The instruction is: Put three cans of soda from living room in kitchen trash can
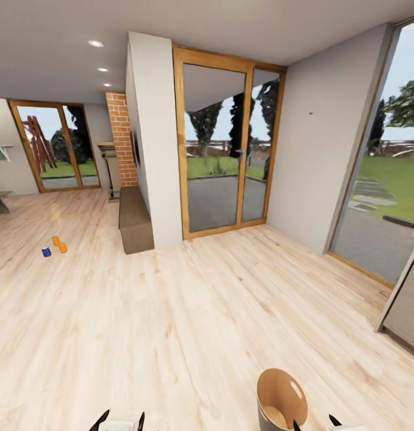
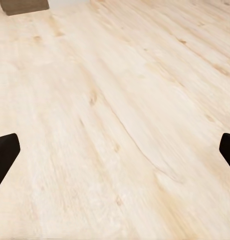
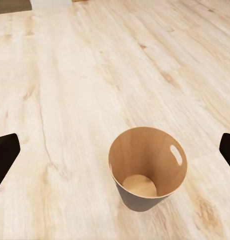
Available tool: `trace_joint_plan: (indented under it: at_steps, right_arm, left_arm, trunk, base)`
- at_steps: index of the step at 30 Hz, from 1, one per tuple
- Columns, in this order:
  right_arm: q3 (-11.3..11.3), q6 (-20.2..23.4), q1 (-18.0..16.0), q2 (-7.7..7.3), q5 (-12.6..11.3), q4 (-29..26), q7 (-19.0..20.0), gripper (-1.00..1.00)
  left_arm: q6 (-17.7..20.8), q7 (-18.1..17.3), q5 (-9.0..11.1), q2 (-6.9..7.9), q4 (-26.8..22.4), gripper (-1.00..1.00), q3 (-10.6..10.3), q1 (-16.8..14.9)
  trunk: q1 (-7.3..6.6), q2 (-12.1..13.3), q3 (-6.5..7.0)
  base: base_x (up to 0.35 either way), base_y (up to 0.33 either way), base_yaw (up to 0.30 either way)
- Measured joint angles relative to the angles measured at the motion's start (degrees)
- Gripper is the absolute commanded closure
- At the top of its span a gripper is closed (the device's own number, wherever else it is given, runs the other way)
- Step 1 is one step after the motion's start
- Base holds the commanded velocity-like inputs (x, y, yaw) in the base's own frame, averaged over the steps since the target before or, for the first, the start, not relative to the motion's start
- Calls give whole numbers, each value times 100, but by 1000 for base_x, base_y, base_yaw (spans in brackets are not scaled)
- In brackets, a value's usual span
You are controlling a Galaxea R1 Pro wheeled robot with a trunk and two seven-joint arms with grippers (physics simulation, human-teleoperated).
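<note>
Wood planks, pale and shiny, make up the floor (image 1: 189, 311) that runs under us and away into the room.

Closest to us are our two tools. Our left tool (image 2: 115, 150) hangs over bare floor, its two dark fingers spread wide with nothing between them. Our right tool (image 3: 115, 150) is spread wide too, and it holds nothing.

Just past the right tool stands the trash can (image 3: 147, 167). It sits upright on the floor, tan and brown inside, with a small slot near its rim. We see nothing in it. From our head we see it low down, right by our right arm.

Farther off, across a lot of open floor toward the left, sit the three soda cans (image 1: 55, 246). Two are orange and one is dark blue. They stand close together on the floor, well apart from the trash can. Near them is a long brown low cabinet (image 1: 135, 219) against a white wall, and behind that a red brick column (image 1: 121, 137). Big glass doors (image 1: 228, 149) show grass and trees outside.

We think we are at the start, since no can is picked up yet. Next we would need to roll over to the cans, reach low, and close one tool around a can.
</note>
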Motion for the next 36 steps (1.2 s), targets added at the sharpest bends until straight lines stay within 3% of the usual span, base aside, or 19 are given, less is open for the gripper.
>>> trace_joint_plan:
  at_steps: [13, 16, 17, 20, 23, 27, 28, 30, 31, 34, 35, 36]
  right_arm:
    - [-28, 100, -66, -26, -5, -55, 5, -100]
    - [-35, 582, -178, -37, -7, -302, 4, -100]
    - [-35, 1048, -274, -48, -7, -474, 3, -100]
    - [-35, 1872, -544, -68, 1, -717, 0, -100]
    - [-41, 3601, -1618, -94, 210, -805, -2, -100]
    - [-43, 4919, -2666, -172, 554, -337, 48, -100]
    - [-38, 5479, -3199, -259, 666, 99, 80, -100]
    - [-34, 5924, -3777, -356, 736, 616, 102, -100]
    - [-34, 5931, -3789, -358, 737, 626, 103, -100]
    - [-30, 6316, -4531, -486, 807, 1629, 116, -100]
    - [-27, 6497, -5240, -607, 871, 2737, 107, -100]
    - [-25, 6540, -5571, -650, 871, 3208, 102, -100]
  left_arm:
    - [12, -2, -14, 0, 34, -100, 18, -10]
    - [26, -1, -16, -1, 40, -100, 22, -24]
    - [33, -1, -16, -2, 42, -100, 25, -28]
    - [39, 0, -17, -5, 46, -100, 27, -32]
    - [49, 0, -17, -8, 52, -100, 24, -35]
    - [52, 0, -17, -8, 53, -100, 24, -35]
    - [52, 0, -17, -8, 52, -100, 23, -36]
    - [53, -3, -17, -8, 49, -100, 24, -35]
    - [53, -3, -17, -9, 48, -100, 24, -35]
    - [52, -7, -14, -7, 47, -100, 25, -35]
    - [48, -9, -2, -8, 46, -100, 29, -36]
    - [47, -9, 3, -8, 44, -100, 32, -35]
  trunk:
    - [0, 0, 0]
    - [0, 0, 0]
    - [0, 0, 0]
    - [0, 0, 0]
    - [0, 1, 1]
    - [0, 0, 1]
    - [0, 1, 1]
    - [0, 0, 1]
    - [0, 0, 0]
    - [0, 0, 1]
    - [1, 2, 1]
    - [0, 0, 1]
  base:
    - [104, -65, 91]
    - [109, -71, 3]
    - [58, -38, 2]
    - [36, -23, 1]
    - [11, -7, 0]
    - [4, -3, 0]
    - [2, -1, 0]
    - [2, -1, 0]
    - [1, -1, 0]
    - [0, 0, 0]
    - [0, 0, 0]
    - [0, 0, 0]
